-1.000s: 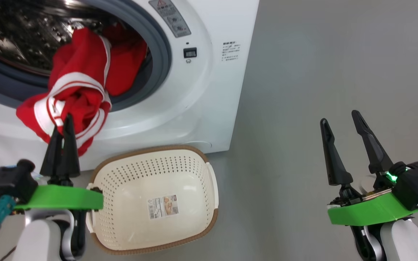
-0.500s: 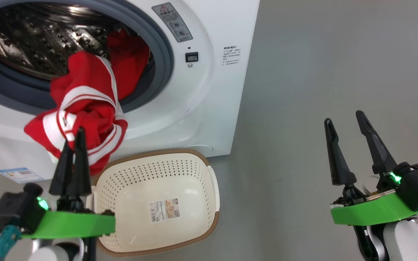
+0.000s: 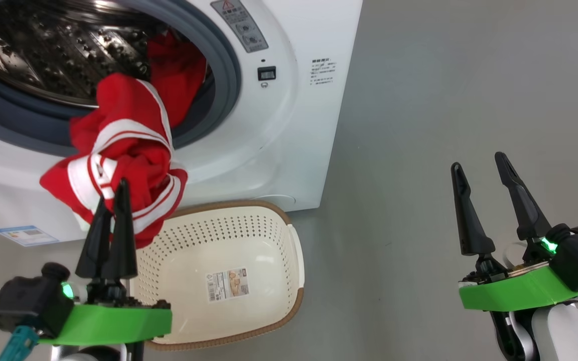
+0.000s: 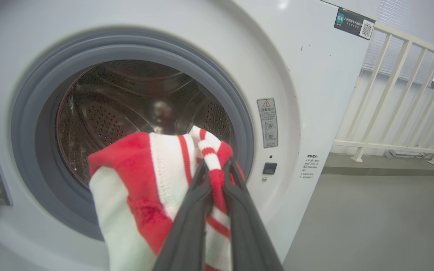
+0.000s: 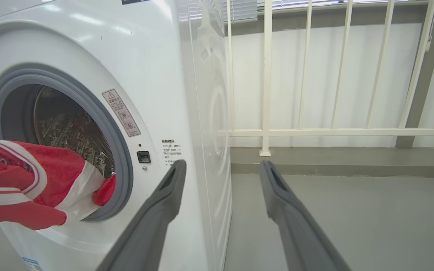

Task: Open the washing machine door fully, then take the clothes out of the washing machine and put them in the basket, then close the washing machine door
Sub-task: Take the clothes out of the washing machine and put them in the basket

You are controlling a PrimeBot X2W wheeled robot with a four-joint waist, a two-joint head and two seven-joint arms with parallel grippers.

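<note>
Filling the upper left of my head view is the washing machine (image 3: 289, 130), a big white box with its round opening uncovered. I can see the grey gasket (image 3: 226, 75) and straight into the perforated steel drum (image 3: 43, 55). The grey floor (image 3: 444, 90) runs off to the right of it. In the right wrist view a white railing (image 5: 266, 75) stands behind the machine's side.

The basket (image 3: 269, 235) sits on the floor just in front of the machine's lower right corner. It is cream and perforated with a brown rim, and a paper label (image 3: 228, 284) shows on its bare base.

Now the clothes (image 3: 123, 150), red with white stripes. One end is inside the drum, the middle spills over the gasket lip, and the bunched lower end hangs down the white front. That end reaches the basket's left rim, though I can't tell whether it touches.

My left claw (image 3: 113, 193) has its two fingers pinched almost together on that hanging bunch. The left wrist view shows a striped fold clamped between them.

My right claw (image 3: 477, 161) is over bare floor, well clear of the machine to the right. Its fingers are spread wide and it holds nothing.

Smallest of all, a blue label sticker (image 3: 27, 234) sits low on the machine's front and a warning sticker (image 3: 241, 25) beside the gasket.
</note>
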